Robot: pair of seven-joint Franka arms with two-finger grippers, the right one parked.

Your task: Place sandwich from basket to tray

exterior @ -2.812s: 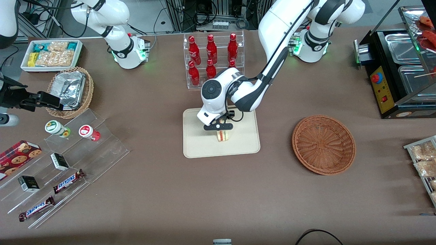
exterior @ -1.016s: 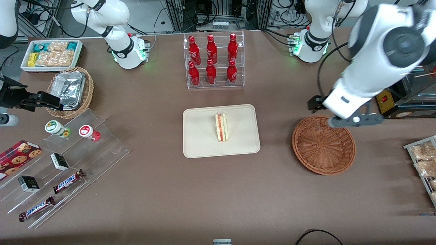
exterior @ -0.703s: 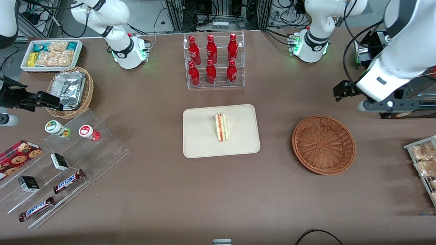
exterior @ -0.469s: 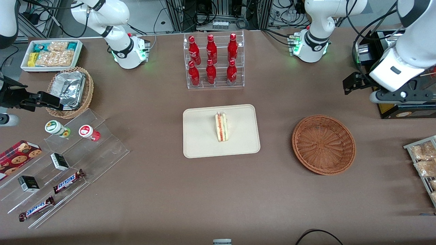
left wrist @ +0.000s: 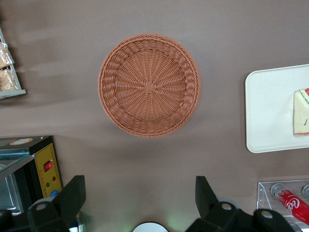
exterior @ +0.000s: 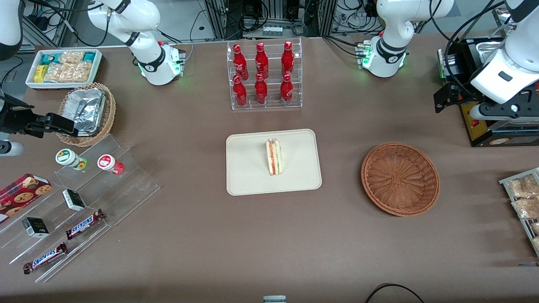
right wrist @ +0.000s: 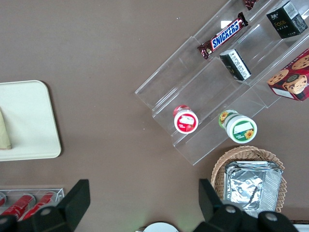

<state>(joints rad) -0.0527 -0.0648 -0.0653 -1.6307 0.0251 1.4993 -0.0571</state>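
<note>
The sandwich point(exterior: 274, 157) stands on its edge in the middle of the cream tray point(exterior: 248, 172), red and green filling showing. The reddish-brown basket point(exterior: 400, 179) is empty and stands beside the tray toward the working arm's end of the table. My left gripper point(exterior: 503, 110) is raised high above the table near the black appliance, farther from the front camera than the basket. It is open and empty. The left wrist view shows its spread fingers point(left wrist: 139, 191), the empty basket point(left wrist: 149, 86), the tray's end point(left wrist: 268, 111) and the sandwich's edge point(left wrist: 301, 112).
A rack of red bottles point(exterior: 263, 75) stands farther back than the tray. A black appliance point(exterior: 484, 105) and snack packets point(exterior: 522, 198) sit at the working arm's end. A clear stepped shelf point(exterior: 84, 202), a tan foil basket point(exterior: 86, 111) and a white bin point(exterior: 63, 67) sit at the parked arm's end.
My left gripper let go of the sandwich on the tray, rose, crossed over the basket and moved on toward the black appliance. The sandwich now stands on its edge.
</note>
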